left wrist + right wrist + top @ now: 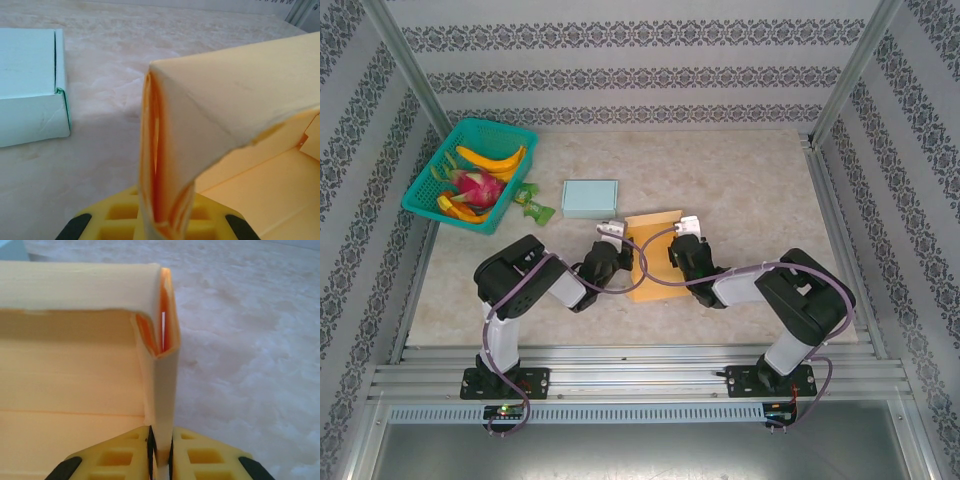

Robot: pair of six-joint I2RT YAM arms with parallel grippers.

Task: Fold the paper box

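Note:
The yellow paper box (654,262) lies partly folded in the middle of the table, between my two grippers. My left gripper (617,256) is shut on the box's left side wall (165,165), which stands upright between its yellow fingers (112,215). Pinching the doubled right side wall (162,400) is my right gripper (677,254), also shut, with the wall rising straight up from between its pads (150,445). The box's floor (65,405) lies flat to the left of that wall.
A pale blue closed box (590,198) sits behind the yellow one, and its corner (30,90) is close to the left wall. A green basket (470,172) holding bananas and a dragon fruit stands at the back left, with a green packet (533,205) beside it.

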